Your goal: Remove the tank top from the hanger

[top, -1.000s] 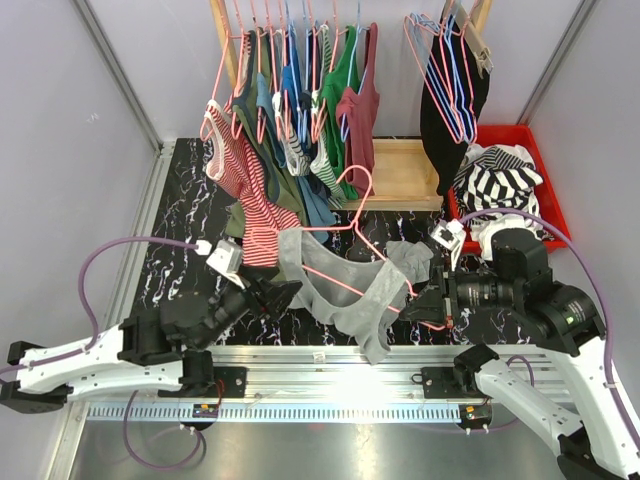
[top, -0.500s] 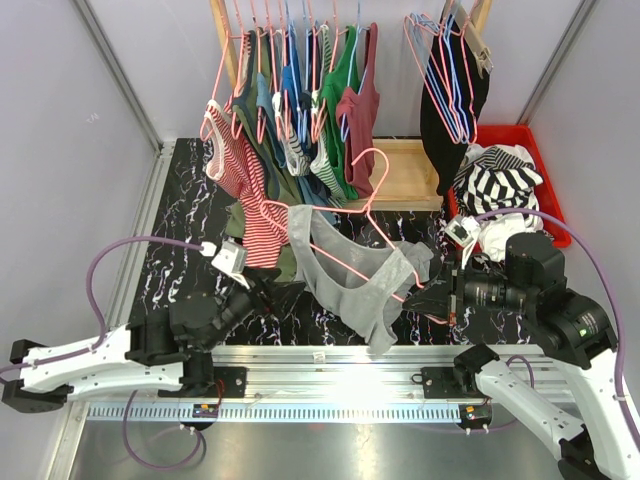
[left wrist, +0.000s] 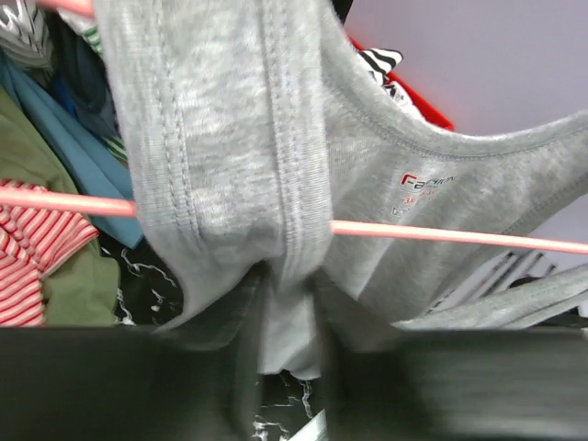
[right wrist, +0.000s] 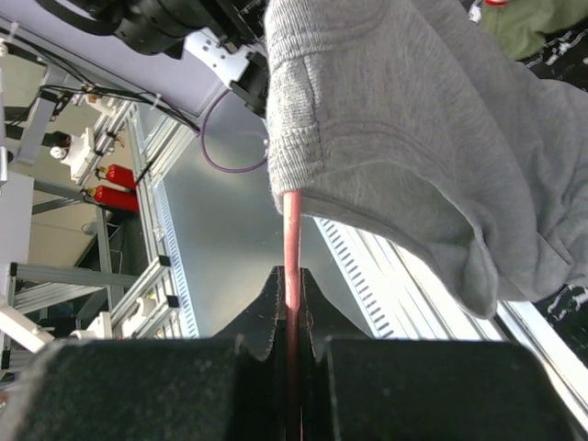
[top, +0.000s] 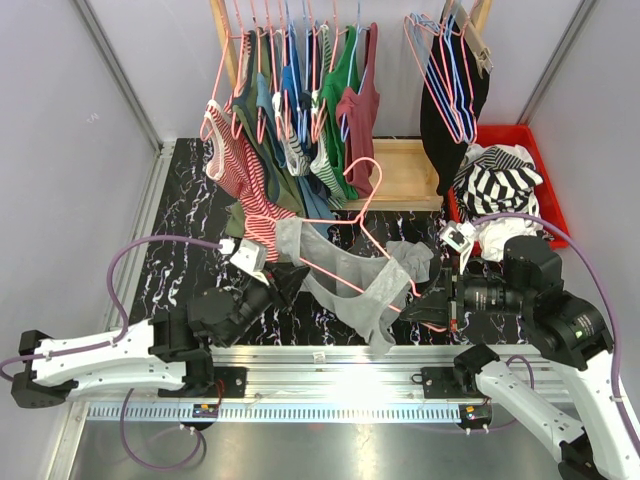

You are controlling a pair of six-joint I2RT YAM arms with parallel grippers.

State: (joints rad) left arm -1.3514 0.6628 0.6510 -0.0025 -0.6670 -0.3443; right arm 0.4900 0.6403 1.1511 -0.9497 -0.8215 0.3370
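Note:
A grey tank top [top: 350, 285] hangs on a pink wire hanger [top: 365, 172], held above the black marbled table between both arms. My left gripper [top: 290, 278] is shut on the top's left shoulder strap. In the left wrist view the grey fabric [left wrist: 230, 138] bunches between the gripper's [left wrist: 289, 303] blurred fingers, with the hanger wire [left wrist: 441, 235] crossing behind. My right gripper [top: 432, 305] is shut on the hanger's right end. In the right wrist view the pink wire [right wrist: 291, 230] runs straight up from the closed gripper [right wrist: 291, 280] into the grey cloth [right wrist: 413, 138].
A rack of coloured tops on hangers [top: 300, 100] fills the back, with a red-striped top [top: 245, 185] drooping toward the table. Empty hangers and a black garment [top: 450, 120] hang at the back right. A red bin [top: 545, 200] holds striped clothes. A wooden base [top: 405, 175] stands behind.
My left gripper has moved forward and right, then shut on the tank top's left strap. The hanger and top have dipped slightly after rising half a second ago.

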